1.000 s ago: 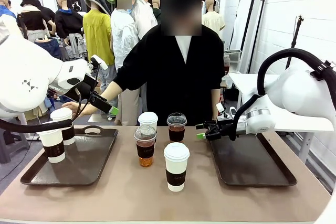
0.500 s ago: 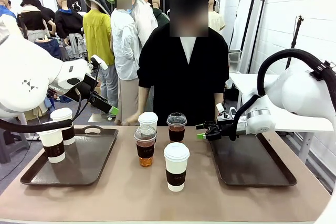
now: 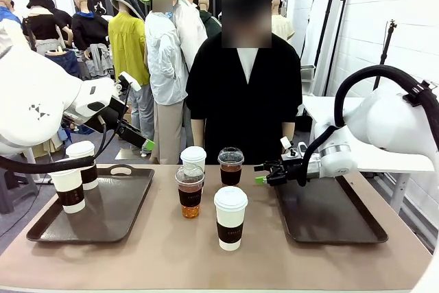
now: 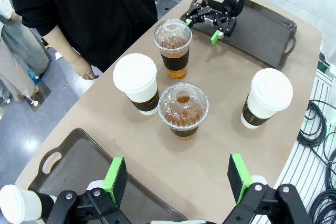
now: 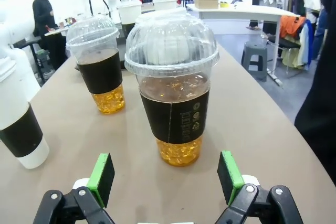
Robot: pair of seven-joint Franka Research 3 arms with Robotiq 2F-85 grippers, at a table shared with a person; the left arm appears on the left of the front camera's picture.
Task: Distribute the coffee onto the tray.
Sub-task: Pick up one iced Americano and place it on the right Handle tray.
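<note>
Beige tabletop (image 3: 158, 255) — left tray (image 3: 113, 214), right tray (image 3: 329, 214), white wall (image 3: 384, 5)

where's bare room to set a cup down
The right tray is bare. The left tray is free right of its two white cups. The table is bare along its near edge either side of the front white cup; behind it three more cups crowd the middle.

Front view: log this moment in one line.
right gripper: jaws open, facing clear cup | left gripper: jaws open, raised | left tray: two white cups | table: four cups standing
</note>
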